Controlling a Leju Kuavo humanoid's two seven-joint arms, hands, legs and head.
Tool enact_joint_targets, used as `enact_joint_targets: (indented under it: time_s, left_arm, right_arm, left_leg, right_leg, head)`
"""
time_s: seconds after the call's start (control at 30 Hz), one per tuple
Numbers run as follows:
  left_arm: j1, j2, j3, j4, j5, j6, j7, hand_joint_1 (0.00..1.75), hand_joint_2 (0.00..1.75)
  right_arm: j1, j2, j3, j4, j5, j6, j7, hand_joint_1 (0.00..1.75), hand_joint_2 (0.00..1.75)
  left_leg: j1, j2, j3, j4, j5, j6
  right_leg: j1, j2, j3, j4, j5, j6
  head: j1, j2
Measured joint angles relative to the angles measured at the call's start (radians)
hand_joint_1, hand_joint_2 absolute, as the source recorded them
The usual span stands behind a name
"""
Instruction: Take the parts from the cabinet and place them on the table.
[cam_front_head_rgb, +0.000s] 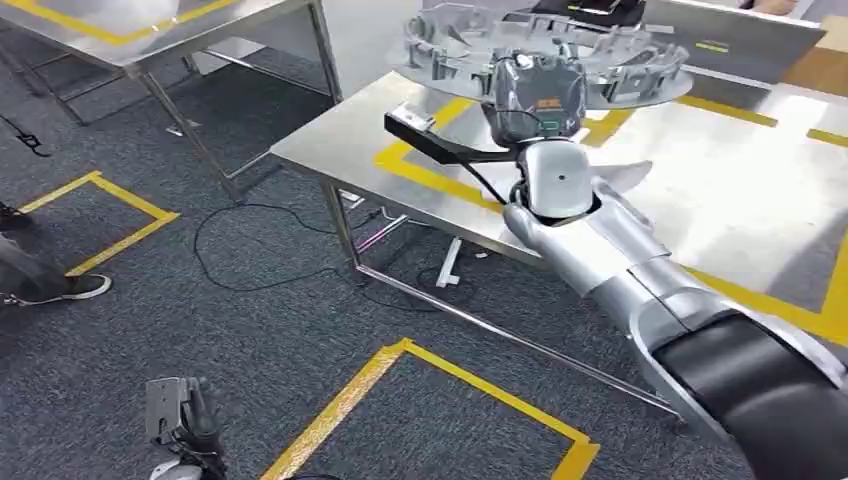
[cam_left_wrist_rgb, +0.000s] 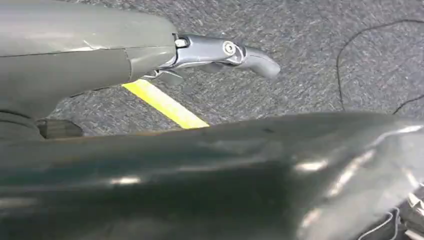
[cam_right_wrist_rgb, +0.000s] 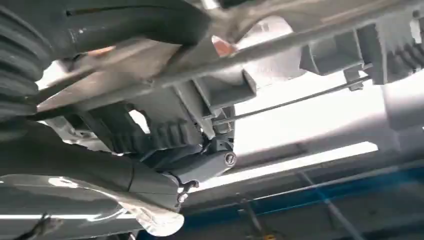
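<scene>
A large grey ring-shaped metal part (cam_front_head_rgb: 450, 52) with ribs and cut-outs hangs over the far side of the steel table (cam_front_head_rgb: 335, 140). My right hand (cam_front_head_rgb: 538, 95) grips its near rim, with the silver arm stretched out over the table. Whether the part touches the tabletop I cannot tell. In the right wrist view the part (cam_right_wrist_rgb: 280, 45) lies across the hand, and the thumb (cam_right_wrist_rgb: 202, 167) presses on a ribbed section. My left hand (cam_front_head_rgb: 180, 420) hangs low beside me over the carpet, its fingers (cam_left_wrist_rgb: 225, 50) straight and holding nothing.
Yellow tape (cam_front_head_rgb: 440, 180) marks a rectangle on the tabletop. A second steel table (cam_front_head_rgb: 150, 35) stands at the back left. A person's shoe (cam_front_head_rgb: 85, 288) is at the left edge. Black cables (cam_front_head_rgb: 260, 250) lie on the carpet by the table legs, near yellow floor tape (cam_front_head_rgb: 470, 380).
</scene>
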Motion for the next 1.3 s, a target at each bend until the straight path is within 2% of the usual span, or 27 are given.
enact_joint_targets:
  time_s: [0.07,0.13,0.17,0.23,0.27,0.3,0.37,0.4,0.43,0.47,0.5,0.57,0.63,0.67,0.73,0.77,0.8,0.83,0.87,0.93,0.97,1.07,1.1,1.13,1.17,1.27,1.3]
  left_arm:
    - [0.004,0.000,0.000,0.000,0.007,0.000,0.000,0.00,0.00]
    - [0.005,-0.001,0.000,0.000,0.010,0.000,-0.001,0.00,0.00]
    - [0.004,-0.002,0.000,0.000,0.012,0.000,-0.001,0.00,0.00]
    - [0.005,-0.002,-0.001,0.000,0.018,0.000,-0.001,0.00,0.00]
    - [0.006,-0.002,-0.002,0.000,0.024,0.000,0.000,0.00,0.00]
    - [0.007,-0.002,-0.003,0.000,0.026,0.001,0.000,0.00,0.00]
    - [0.008,-0.002,-0.004,0.000,0.026,0.008,0.000,0.00,0.00]
    - [0.009,-0.002,-0.005,0.000,0.027,0.015,0.000,0.00,0.00]
    - [0.008,-0.002,-0.007,0.000,0.029,0.016,0.000,0.00,0.00]
    - [0.007,-0.001,-0.010,0.000,0.031,0.017,0.000,0.00,0.00]
    - [0.008,-0.002,-0.015,0.000,0.032,0.017,0.001,0.00,0.00]
    - [0.011,-0.004,-0.023,0.001,0.036,0.018,0.004,0.00,0.00]
    - [0.012,-0.005,-0.030,0.002,0.042,0.022,0.009,0.00,0.00]
    - [0.011,-0.004,-0.033,0.002,0.046,0.025,0.009,0.00,0.00]
    - [0.012,-0.003,-0.040,0.002,0.051,0.027,0.013,0.00,0.00]
    - [0.015,-0.003,-0.043,0.002,0.055,0.029,0.016,0.00,0.00]
    - [0.016,-0.002,-0.047,0.002,0.060,0.030,0.017,0.00,0.00]
    - [0.017,-0.002,-0.050,0.002,0.063,0.031,0.017,0.00,0.00]
    - [0.016,-0.001,-0.055,0.002,0.069,0.031,0.017,0.00,0.00]
    - [0.016,0.001,-0.057,0.002,0.073,0.032,0.017,0.00,0.00]
    - [0.016,0.002,-0.058,0.002,0.077,0.032,0.017,0.00,0.00]
    - [0.018,0.004,-0.062,0.002,0.078,0.032,0.017,0.00,0.00]
    - [0.018,0.003,-0.062,0.002,0.079,0.032,0.017,0.00,0.00]
    - [0.018,0.002,-0.063,0.002,0.080,0.032,0.017,0.00,0.00]
    - [0.017,0.002,-0.065,0.002,0.085,0.033,0.016,0.00,0.00]
    - [0.019,0.002,-0.072,0.002,0.098,0.034,0.011,0.00,0.00]
    - [0.021,0.003,-0.072,0.002,0.101,0.035,0.008,0.00,0.00]
  right_arm:
    - [-0.009,-0.005,0.021,0.024,0.029,0.032,0.029,1.75,1.75]
    - [-0.019,-0.008,0.033,0.041,0.032,0.043,0.041,1.75,1.75]
    - [-0.025,-0.012,0.039,0.053,0.037,0.065,0.055,1.75,1.75]
    - [-0.025,-0.018,0.050,0.071,0.057,0.116,0.080,1.75,1.75]
    - [-0.022,-0.022,0.055,0.079,0.067,0.136,0.089,1.75,1.75]
    - [-0.021,-0.029,0.060,0.087,0.070,0.156,0.099,1.75,1.75]
    - [-0.023,-0.039,0.065,0.095,0.074,0.176,0.119,1.75,1.75]
    - [-0.026,-0.047,0.068,0.097,0.075,0.190,0.138,1.75,1.75]
    - [-0.027,-0.050,0.068,0.099,0.068,0.201,0.156,1.75,1.75]
    - [-0.029,-0.052,0.066,0.102,0.060,0.211,0.172,1.75,1.75]
    - [-0.031,-0.059,0.058,0.103,0.052,0.217,0.187,1.75,1.75]
    - [-0.031,-0.070,0.044,0.109,0.031,0.225,0.208,1.75,1.75]
    - [-0.035,-0.084,0.015,0.115,-0.009,0.233,0.226,1.75,1.75]
    - [-0.039,-0.094,-0.011,0.116,-0.031,0.234,0.232,1.75,1.75]
    - [-0.043,-0.103,-0.064,0.118,-0.062,0.235,0.233,1.75,1.75]
    - [-0.044,-0.108,-0.090,0.119,-0.080,0.235,0.233,1.75,1.75]
    - [-0.045,-0.115,-0.107,0.121,-0.096,0.233,0.232,1.75,1.75]
    - [-0.045,-0.123,-0.129,0.122,-0.115,0.230,0.231,1.75,1.75]
    - [-0.045,-0.133,-0.164,0.122,-0.135,0.225,0.227,1.75,1.75]
    - [-0.045,-0.144,-0.223,0.122,-0.160,0.211,0.216,1.75,1.75]
    - [-0.045,-0.149,-0.241,0.123,-0.167,0.204,0.213,1.75,1.75]
    - [-0.039,-0.158,-0.269,0.126,-0.167,0.201,0.213,1.75,1.75]
    - [-0.038,-0.161,-0.278,0.127,-0.170,0.200,0.213,1.75,1.75]
    - [-0.038,-0.169,-0.287,0.127,-0.176,0.199,0.216,1.75,1.75]
    - [-0.037,-0.171,-0.300,0.127,-0.189,0.195,0.218,1.75,1.75]
    - [-0.028,-0.184,-0.344,0.132,-0.212,0.186,0.212,1.75,1.75]
    - [-0.020,-0.191,-0.361,0.134,-0.220,0.186,0.199,1.75,1.75]
  left_leg:
    - [0.000,-0.002,-0.004,-0.003,-0.003,0.004]
    - [0.007,0.000,0.008,-0.025,0.004,0.013]
    - [0.007,0.000,0.007,-0.026,0.004,0.015]
    - [0.007,0.001,0.007,-0.025,0.003,0.018]
    - [0.007,0.001,0.007,-0.025,0.002,0.019]
    - [0.008,0.000,0.007,-0.024,0.001,0.020]
    - [0.013,-0.005,0.008,-0.018,-0.002,0.018]
    - [0.014,-0.007,0.009,-0.013,-0.007,0.014]
    - [0.016,-0.007,0.009,-0.008,-0.012,0.009]
    - [0.009,-0.009,0.002,-0.001,-0.012,0.004]
    - [0.010,-0.010,-0.004,0.002,-0.010,0.001]
    - [0.011,-0.010,-0.003,-0.003,-0.006,-0.007]
    - [0.010,-0.007,-0.012,0.012,-0.023,-0.016]
    - [0.011,-0.005,-0.029,0.053,-0.050,-0.022]
    - [0.016,-0.005,-0.097,0.207,-0.114,-0.029]
    - [0.017,-0.005,-0.128,0.270,-0.132,-0.031]
    - [0.017,-0.005,-0.139,0.291,-0.129,-0.030]
    - [0.016,-0.005,-0.132,0.273,-0.106,-0.027]
    - [0.016,-0.005,-0.109,0.219,-0.068,-0.022]
    - [0.009,-0.005,-0.028,0.043,0.018,-0.007]
    - [0.003,-0.005,-0.010,0.023,0.002,-0.004]
    - [-0.002,-0.006,-0.004,-0.004,-0.008,0.004]
    - [-0.001,-0.006,0.003,-0.014,-0.004,0.009]
    - [0.008,-0.004,0.010,-0.029,0.003,0.016]
    - [0.005,-0.004,0.013,-0.034,0.005,0.020]
    - [0.005,-0.006,0.013,-0.033,0.004,0.024]
    - [0.007,-0.008,0.013,-0.032,0.003,0.024]
  right_leg:
    - [0.000,-0.003,-0.002,-0.004,0.001,0.006]
    - [-0.001,0.000,-0.021,0.015,-0.024,0.013]
    - [-0.001,0.002,-0.046,0.071,-0.054,0.013]
    - [-0.001,0.006,-0.129,0.233,-0.111,0.016]
    - [-0.001,0.006,-0.164,0.295,-0.123,0.019]
    - [-0.003,0.006,-0.176,0.306,-0.112,0.023]
    - [-0.008,0.005,-0.136,0.203,-0.033,0.030]
    - [-0.011,0.002,-0.088,0.098,0.019,0.033]
    - [-0.013,-0.003,-0.057,0.025,0.036,0.036]
    - [-0.007,-0.001,-0.036,0.015,0.025,0.035]
    - [-0.007,0.002,-0.036,0.009,0.019,0.024]
    - [-0.004,0.003,-0.039,0.011,0.020,0.017]
    - [-0.013,0.003,-0.032,0.001,0.026,0.004]
    - [-0.013,0.002,-0.032,0.001,0.026,-0.002]
    - [-0.012,0.002,-0.031,0.001,0.025,-0.006]
    - [-0.012,0.004,-0.031,0.001,0.024,-0.008]
    - [-0.012,0.007,-0.030,0.002,0.024,-0.008]
    - [-0.011,0.010,-0.028,0.002,0.023,-0.008]
    - [-0.011,0.010,-0.025,0.002,0.022,-0.007]
    - [-0.012,0.011,-0.019,0.002,0.018,-0.003]
    - [-0.009,0.011,-0.022,0.000,0.018,0.001]
    - [-0.014,0.014,-0.028,-0.003,0.021,0.014]
    - [-0.014,0.014,-0.027,-0.006,0.022,0.022]
    - [-0.017,0.014,-0.041,0.001,0.011,0.024]
    - [-0.014,0.011,-0.051,0.028,-0.009,0.023]
    - [-0.014,0.012,-0.155,0.250,-0.104,0.029]
    - [-0.014,0.012,-0.178,0.294,-0.109,0.035]
  head:
    - [0.002,0.000]
    - [0.002,0.000]
    - [0.005,0.000]
    - [0.003,0.000]
    - [0.004,0.000]
    - [0.004,0.000]
    - [0.005,0.000]
    - [0.005,0.000]
    - [0.004,0.000]
    - [0.005,0.000]
    - [0.003,0.000]
    - [0.003,0.000]
    - [0.002,0.000]
    - [-0.005,0.000]
    - [-0.004,0.000]
    - [-0.004,0.000]
    - [-0.005,0.000]
    - [-0.005,0.000]
    - [-0.005,0.000]
    - [-0.005,0.000]
    - [-0.003,0.000]
    - [-0.003,0.000]
    - [-0.005,0.000]
    - [-0.003,0.000]
    - [-0.004,0.000]
    - [-0.003,0.000]
    - [-0.001,0.000]
